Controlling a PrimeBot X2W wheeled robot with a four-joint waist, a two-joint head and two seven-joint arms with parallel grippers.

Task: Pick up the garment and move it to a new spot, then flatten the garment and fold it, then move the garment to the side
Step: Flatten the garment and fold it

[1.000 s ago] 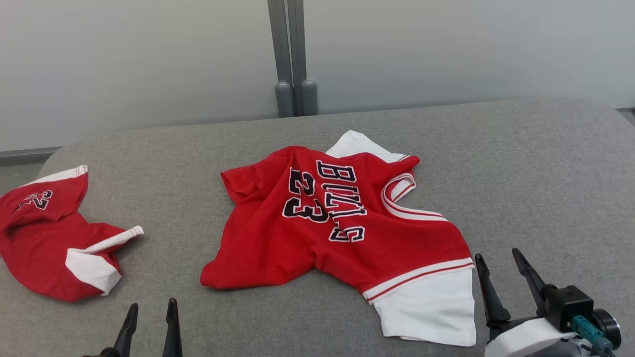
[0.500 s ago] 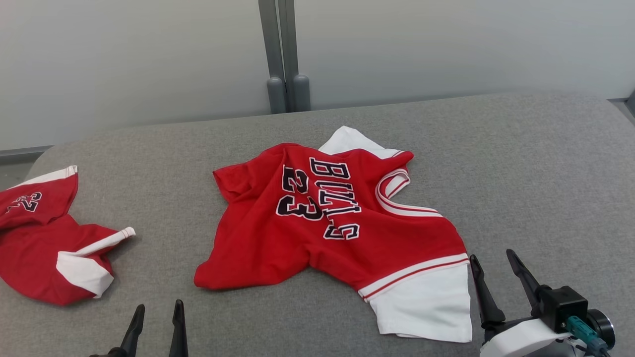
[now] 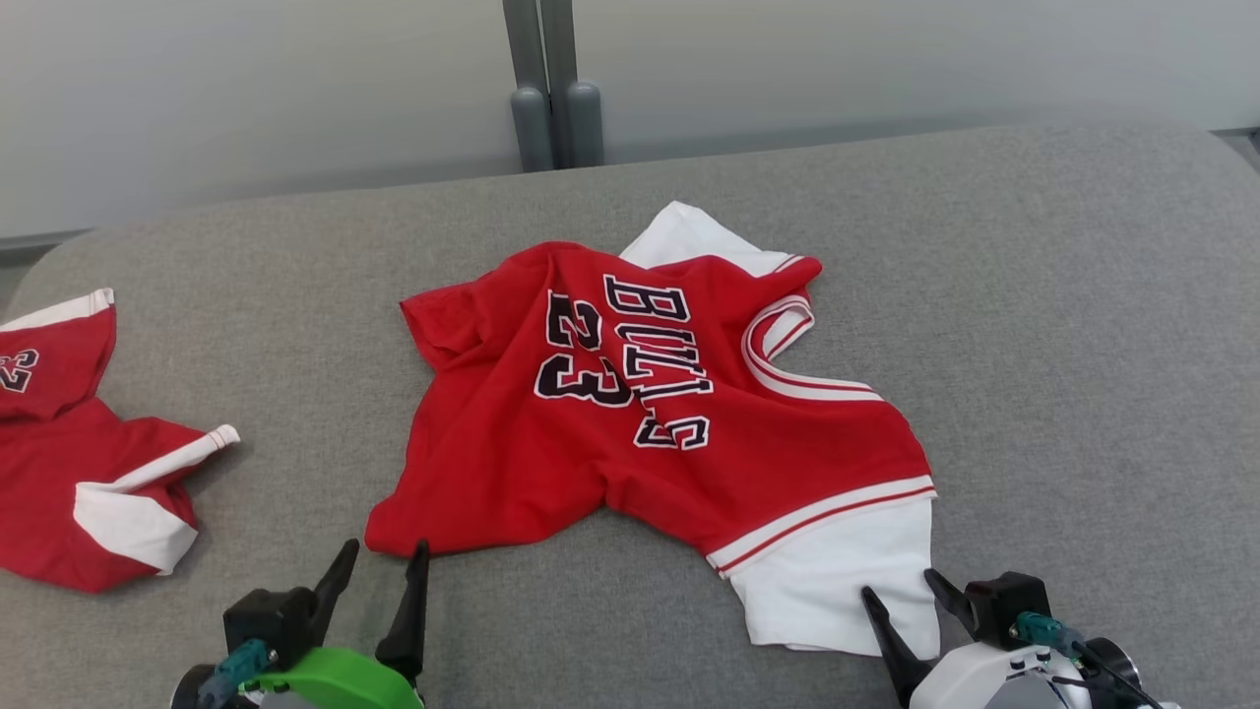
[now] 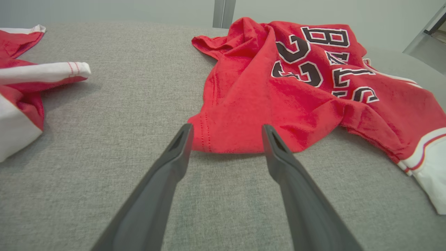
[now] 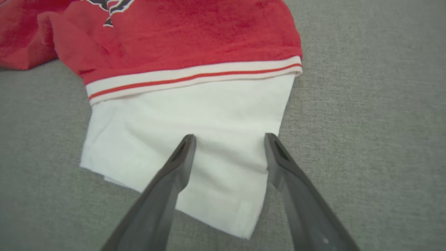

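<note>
The garment (image 3: 650, 414) is a red jersey with "BULLS 23" lettering and white sleeves, lying crumpled in the middle of the grey padded surface (image 3: 1034, 295). My left gripper (image 3: 386, 553) is open, with its fingertips right at the garment's near-left red corner (image 4: 226, 136). In the left wrist view that gripper (image 4: 227, 128) straddles the corner's hem, just above the surface. My right gripper (image 3: 898, 585) is open over the white sleeve (image 5: 195, 115) at the near right. In the right wrist view its two fingers (image 5: 229, 136) stand over the sleeve's lower right part.
A second red and white garment (image 3: 79, 463) lies bunched at the far left; its white trim (image 4: 45, 71) shows in the left wrist view. A grey post (image 3: 546, 89) stands behind the surface against a pale wall. Bare grey surface stretches to the right.
The head camera has tilted down. The left gripper has moved forward to the garment's red corner, and the right has come down and to the left onto the white sleeve. Both stay open.
</note>
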